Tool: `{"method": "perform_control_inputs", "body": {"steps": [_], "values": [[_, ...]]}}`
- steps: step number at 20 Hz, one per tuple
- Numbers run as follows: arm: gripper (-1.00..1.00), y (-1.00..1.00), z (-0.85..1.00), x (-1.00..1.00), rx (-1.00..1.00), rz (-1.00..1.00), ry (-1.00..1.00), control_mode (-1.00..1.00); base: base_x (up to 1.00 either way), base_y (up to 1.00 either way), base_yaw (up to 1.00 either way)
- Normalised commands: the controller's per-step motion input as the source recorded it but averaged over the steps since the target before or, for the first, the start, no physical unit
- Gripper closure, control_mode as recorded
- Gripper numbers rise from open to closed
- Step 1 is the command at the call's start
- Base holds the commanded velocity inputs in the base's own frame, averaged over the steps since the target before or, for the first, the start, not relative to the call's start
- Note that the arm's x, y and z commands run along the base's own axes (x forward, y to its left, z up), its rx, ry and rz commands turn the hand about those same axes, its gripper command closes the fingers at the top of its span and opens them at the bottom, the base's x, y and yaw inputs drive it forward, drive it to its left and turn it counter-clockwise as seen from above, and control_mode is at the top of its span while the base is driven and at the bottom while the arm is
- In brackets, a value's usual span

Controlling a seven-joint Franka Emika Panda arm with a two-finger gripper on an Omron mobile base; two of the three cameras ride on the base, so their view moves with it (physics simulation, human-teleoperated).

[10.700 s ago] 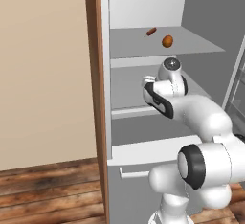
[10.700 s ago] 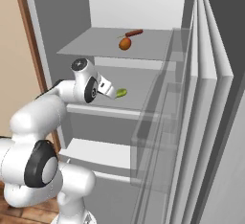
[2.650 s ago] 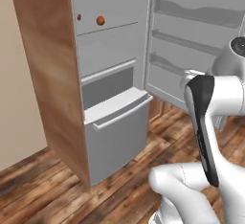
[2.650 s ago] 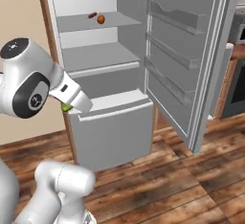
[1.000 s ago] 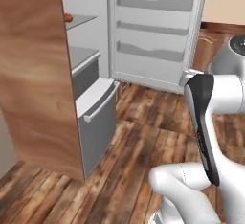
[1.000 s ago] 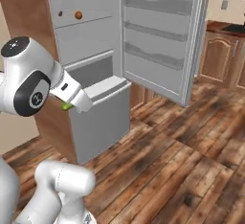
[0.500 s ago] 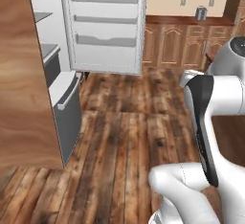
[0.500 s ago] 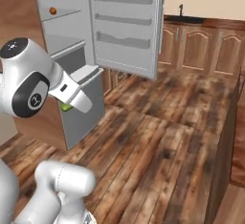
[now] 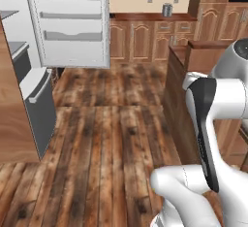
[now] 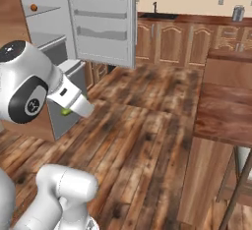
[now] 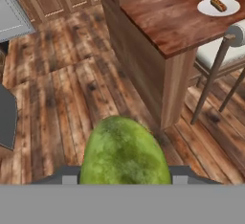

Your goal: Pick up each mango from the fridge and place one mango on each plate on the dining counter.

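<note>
In the left base view the fridge (image 9: pixel 72 22) stands open and the worktop (image 9: pixel 193 51) is near; the arm hides the hand. In the right base view the green mango (image 10: pixel 66 111) peeks out under the wrist, the other mango (image 10: pixel 33 8) waits on a shelf. In the hand view the fingers (image 11: pixel 124 180) are closed on the green mango, mostly hidden by it; it may slip while driving. The white plate (image 11: pixel 218 6) already carries food.
</note>
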Motion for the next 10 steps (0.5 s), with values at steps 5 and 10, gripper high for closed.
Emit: {"method": "perform_control_inputs", "body": {"steps": [5,10], "values": [[1.0,0.0,0.0,0.0,0.0,0.0,0.0,1.0,-0.05,-0.95,-0.04],[1.0,0.0,0.0,0.0,0.0,0.0,0.0,1.0,0.0,-1.0,0.0]]}}
